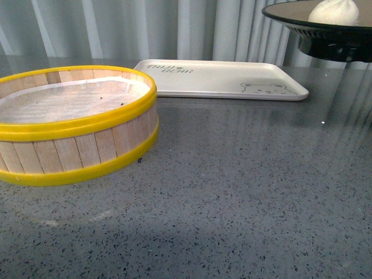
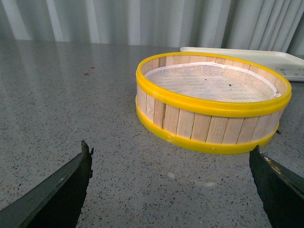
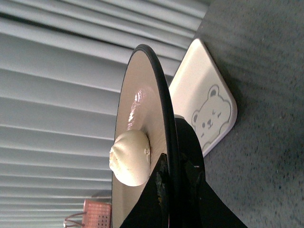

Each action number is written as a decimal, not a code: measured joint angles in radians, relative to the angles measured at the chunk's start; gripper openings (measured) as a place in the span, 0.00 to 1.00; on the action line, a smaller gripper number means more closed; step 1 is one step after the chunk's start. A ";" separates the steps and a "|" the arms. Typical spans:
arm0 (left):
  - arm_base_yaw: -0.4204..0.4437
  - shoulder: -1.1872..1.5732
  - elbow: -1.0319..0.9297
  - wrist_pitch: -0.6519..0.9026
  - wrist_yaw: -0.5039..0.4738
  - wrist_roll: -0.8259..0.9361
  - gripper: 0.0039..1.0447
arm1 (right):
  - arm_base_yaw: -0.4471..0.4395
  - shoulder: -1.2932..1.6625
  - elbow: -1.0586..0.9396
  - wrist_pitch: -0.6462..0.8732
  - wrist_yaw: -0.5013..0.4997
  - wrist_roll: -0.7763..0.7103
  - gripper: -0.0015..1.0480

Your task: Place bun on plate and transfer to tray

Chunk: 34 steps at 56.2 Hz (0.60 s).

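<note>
Progress check, biggest stuff first.

The table carries 2 things right now. At the back is the tray, with nothing on it as far as I can see, so the final drop-off isn't done. Closer in on the left is the basket, with just its paper liner inside and no bun.

The plate is up in the air at the far right of the front view, well clear of the table and sitting about level. In the right wrist view the tray's bear corner shows just past its edge. So it's near the tray, but I honestly can't tell from these angles whether it hangs over that corner or just beside it.

The bun sits on the plate, a bit off-centre away from the gripped side. So part 1 of the job, bun on plate, looks done.

The right pincer is clamped on the plate's black rim, with 1 finger on each face. The left pincer hangs low over the table near the basket, jaws wide apart and holding nothing.

So I'd call it roughly 2/3 done. What's left is getting the plate over the tray, setting it down flat so the bun doesn't roll, and letting go.
</note>
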 joint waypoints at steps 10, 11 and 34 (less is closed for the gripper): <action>0.000 0.000 0.000 0.000 0.000 0.000 0.94 | -0.013 0.217 0.212 -0.026 0.016 0.006 0.02; 0.000 0.000 0.000 0.000 0.000 0.000 0.94 | -0.010 0.237 0.235 -0.031 0.014 0.006 0.02; 0.000 0.000 0.000 0.000 0.000 0.000 0.94 | 0.106 0.558 0.661 -0.188 0.003 -0.003 0.02</action>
